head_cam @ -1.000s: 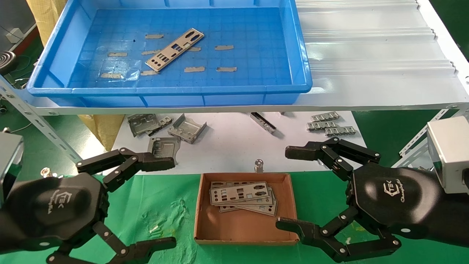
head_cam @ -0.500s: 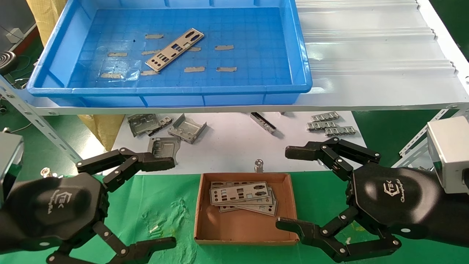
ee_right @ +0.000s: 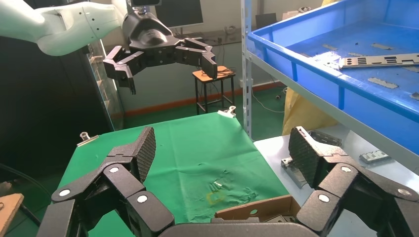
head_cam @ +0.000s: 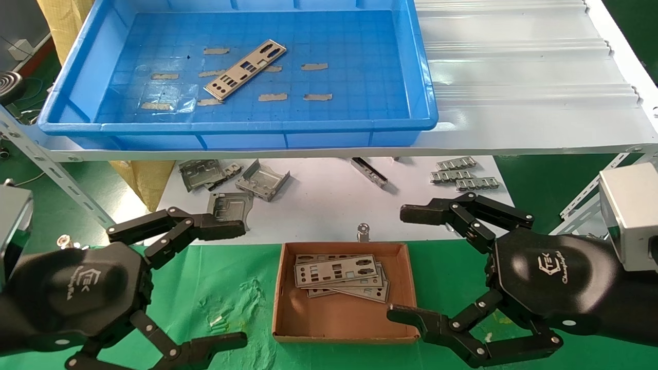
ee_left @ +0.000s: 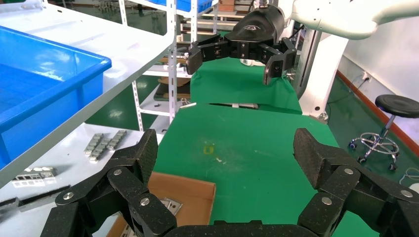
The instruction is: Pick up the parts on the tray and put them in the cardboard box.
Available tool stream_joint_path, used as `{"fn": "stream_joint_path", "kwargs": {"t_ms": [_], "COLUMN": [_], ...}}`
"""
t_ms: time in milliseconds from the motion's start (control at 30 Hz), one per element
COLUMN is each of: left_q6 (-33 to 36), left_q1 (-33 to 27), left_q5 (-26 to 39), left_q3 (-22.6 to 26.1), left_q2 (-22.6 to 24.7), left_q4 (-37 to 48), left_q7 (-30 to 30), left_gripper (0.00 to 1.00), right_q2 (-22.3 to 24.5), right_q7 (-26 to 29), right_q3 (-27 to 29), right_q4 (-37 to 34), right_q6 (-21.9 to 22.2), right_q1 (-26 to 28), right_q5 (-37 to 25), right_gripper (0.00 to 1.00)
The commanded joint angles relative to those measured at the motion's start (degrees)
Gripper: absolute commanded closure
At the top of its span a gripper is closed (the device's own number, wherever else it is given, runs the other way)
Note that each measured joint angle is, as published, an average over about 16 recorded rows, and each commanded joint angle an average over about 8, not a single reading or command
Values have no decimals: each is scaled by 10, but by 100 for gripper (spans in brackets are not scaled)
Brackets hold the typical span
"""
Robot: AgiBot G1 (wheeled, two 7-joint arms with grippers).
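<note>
1. Only one perforated metal plate (head_cam: 245,69) lies in the blue tray (head_cam: 421,72) now. It rests flat and diagonal on the grid floor, among scraps of beige tape (head_cam: 314,66), near the middle-left of the tray. I think the tape scraps mark the places where plates are laid out.

2. Several plates of the same kind (head_cam: 339,277) are stacked, a little fanned, in the cardboard box (head_cam: 288,313), toward its far end. The box sits on the green cloth (head_cam: 226,288), in front of the shelf edge and between the two grippers, so either arm can probably reach it with a short move.

3. The left gripper (head_cam: 205,285) hangs above the green cloth to the left of the box, with its fingers spread wide and nothing between them. The right gripper (head_cam: 406,264) hangs to the right of the box, also spread wide and empty. Both are well apart from the plate in the tray. I judge they are in a ready pose, and the last plate is not yet picked.

4. Bent metal brackets (head_cam: 262,180) and small linked strips (head_cam: 465,177) lie on the white surface under the shelf; they are not part of the task.

5. Each gripper body carries a white logo with writing beside it, but I cannot read the words with certainty. No other label is readable.
</note>
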Motion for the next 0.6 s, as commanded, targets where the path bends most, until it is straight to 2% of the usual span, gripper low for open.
{"fn": "stream_joint_path", "kwargs": {"t_ms": [33,600], "left_q6": [0,0], "left_q1": [0,0], "left_q5": [0,0], "left_q3": [0,0], "left_q2": [0,0], "left_q4": [0,0], "left_q7": [0,0], "left_gripper": [0,0], "right_q2": [0,0], "right_q7": [0,0], "right_q3": [0,0], "right_q4": [0,0], "right_q6": [0,0], "right_q1": [0,0], "right_q5": [0,0], "right_gripper": [0,0]}}
